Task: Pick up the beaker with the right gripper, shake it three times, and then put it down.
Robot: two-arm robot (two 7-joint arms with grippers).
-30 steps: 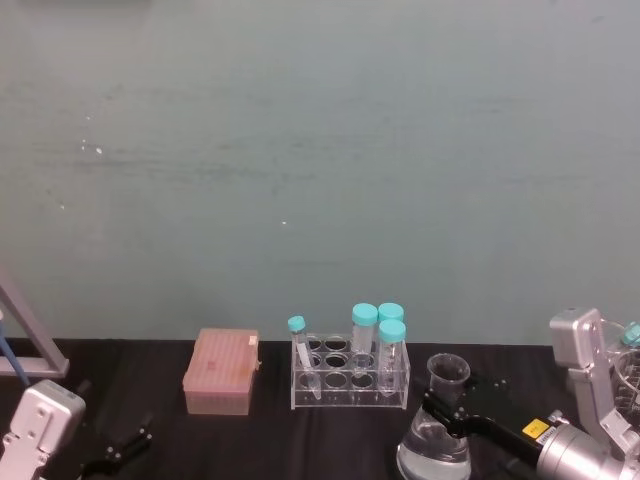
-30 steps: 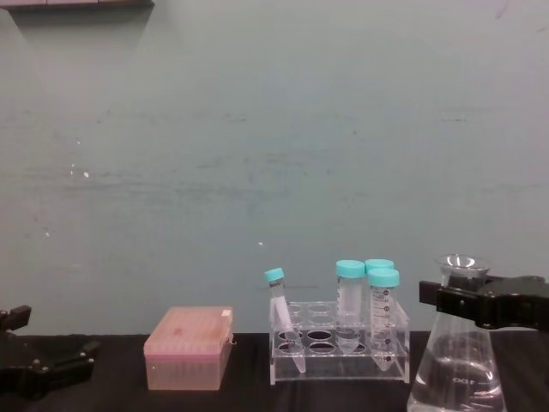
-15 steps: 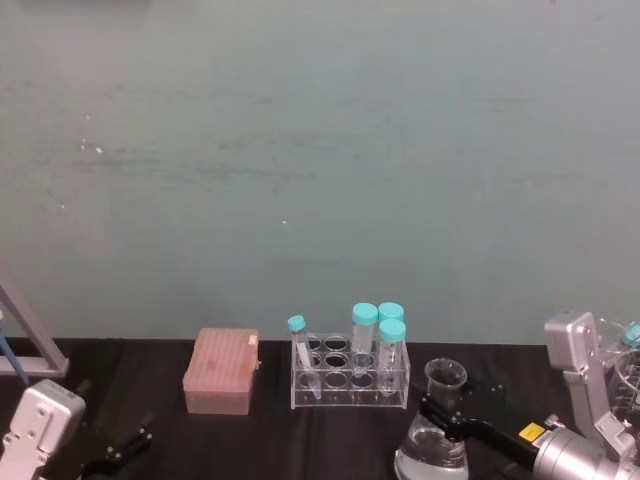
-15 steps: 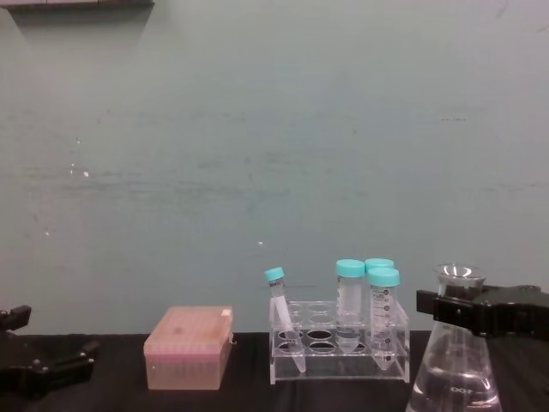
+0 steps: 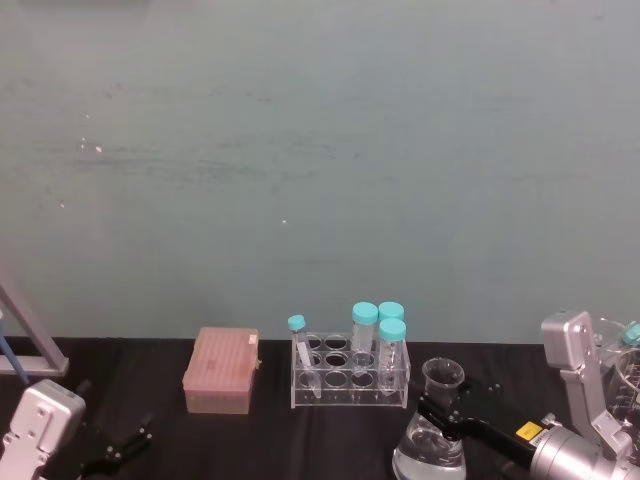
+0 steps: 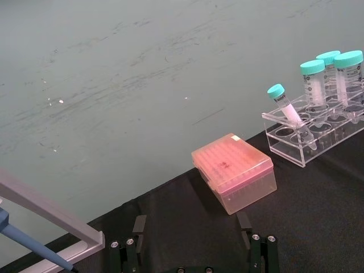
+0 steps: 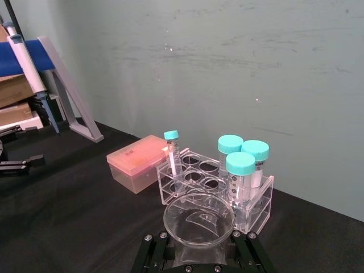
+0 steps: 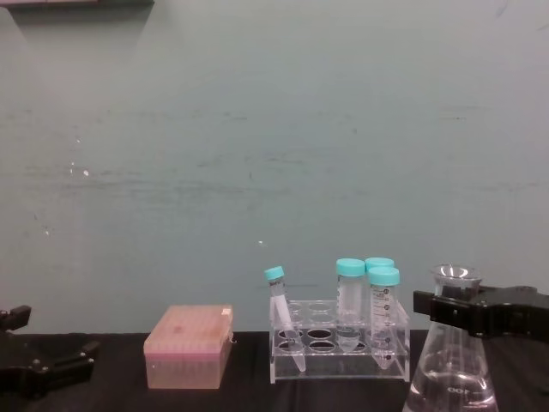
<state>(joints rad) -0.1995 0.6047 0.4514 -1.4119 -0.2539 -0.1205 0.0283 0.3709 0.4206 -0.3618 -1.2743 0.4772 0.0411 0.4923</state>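
Observation:
The beaker [image 5: 432, 440] is a clear conical flask holding clear liquid, at the right front of the black table. My right gripper [image 5: 440, 408] is shut on its narrow neck just below the flared rim. From the side, in the chest view, the black fingers [image 8: 437, 306] clamp the beaker [image 8: 452, 378]; its base is cut off by the frame edge, so I cannot tell if it touches the table. The right wrist view looks down into the beaker's rim [image 7: 199, 220]. My left gripper [image 6: 193, 250] rests open and empty at the left front [image 5: 115, 455].
A clear rack [image 5: 350, 372] with teal-capped tubes [image 5: 392, 333] stands just behind and left of the beaker. A pink tip box [image 5: 222, 372] sits left of the rack. A pipette stand [image 5: 25, 345] is at the far left, and more glassware [image 5: 628, 372] at the right edge.
The right gripper has lowered the beaker a little, and it sits slightly nearer the front. The left arm has not moved.

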